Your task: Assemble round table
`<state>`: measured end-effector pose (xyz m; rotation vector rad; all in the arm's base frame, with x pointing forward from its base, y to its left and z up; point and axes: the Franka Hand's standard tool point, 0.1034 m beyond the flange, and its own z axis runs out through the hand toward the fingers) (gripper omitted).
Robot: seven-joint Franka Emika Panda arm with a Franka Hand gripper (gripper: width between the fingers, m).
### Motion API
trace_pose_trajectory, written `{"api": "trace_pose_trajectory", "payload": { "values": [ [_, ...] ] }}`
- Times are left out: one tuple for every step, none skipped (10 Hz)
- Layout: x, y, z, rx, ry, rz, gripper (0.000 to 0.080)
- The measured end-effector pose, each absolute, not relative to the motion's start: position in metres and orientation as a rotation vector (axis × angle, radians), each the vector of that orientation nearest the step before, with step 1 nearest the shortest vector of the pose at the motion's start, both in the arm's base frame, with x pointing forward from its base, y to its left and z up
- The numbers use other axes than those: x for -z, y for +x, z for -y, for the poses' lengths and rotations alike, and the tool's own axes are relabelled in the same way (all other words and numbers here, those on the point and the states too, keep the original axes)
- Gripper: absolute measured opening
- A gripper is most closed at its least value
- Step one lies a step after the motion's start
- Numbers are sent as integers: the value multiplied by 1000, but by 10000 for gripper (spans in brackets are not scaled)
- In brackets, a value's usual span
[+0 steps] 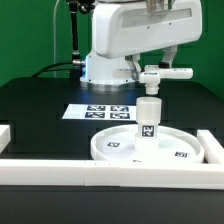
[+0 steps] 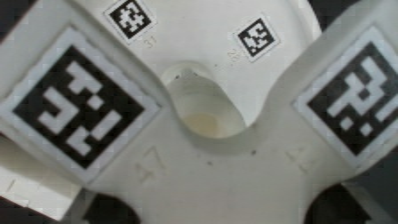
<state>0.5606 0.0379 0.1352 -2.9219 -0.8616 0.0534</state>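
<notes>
White cross-shaped foot (image 1: 176, 72) pinched in widely parted claw (image 1: 152, 68), above leg (image 1: 148, 118).

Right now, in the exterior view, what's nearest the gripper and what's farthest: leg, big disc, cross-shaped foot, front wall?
1. The cross-shaped foot, held in the gripper.
2. The leg, upright just below the foot.
3. The big disc, under the leg.
4. The front wall, beyond the disc's rim, closest to the camera.
</notes>
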Motion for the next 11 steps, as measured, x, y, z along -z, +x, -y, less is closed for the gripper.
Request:
{"api": "trace_pose_trajectory", "payload": {
  "values": [
    [-132, 560, -37, -61, -2921, 858, 448],
    [-129, 559, -36, -68, -2920, 855, 448],
    [-126, 558, -35, -76, -2919, 853, 448],
    [-124, 556, -35, -82, -2918, 852, 448],
    [-123, 556, -35, -75, -2921, 851, 448],
    [-122, 556, -35, -69, -2923, 851, 448],
    [-121, 556, -35, -70, -2923, 851, 448],
    [-119, 555, -34, -74, -2923, 849, 448],
    [-116, 555, -34, -80, -2921, 848, 448],
    [-113, 554, -33, -88, -2920, 846, 448],
    [-110, 554, -33, -95, -2919, 845, 448]
  ]
}}
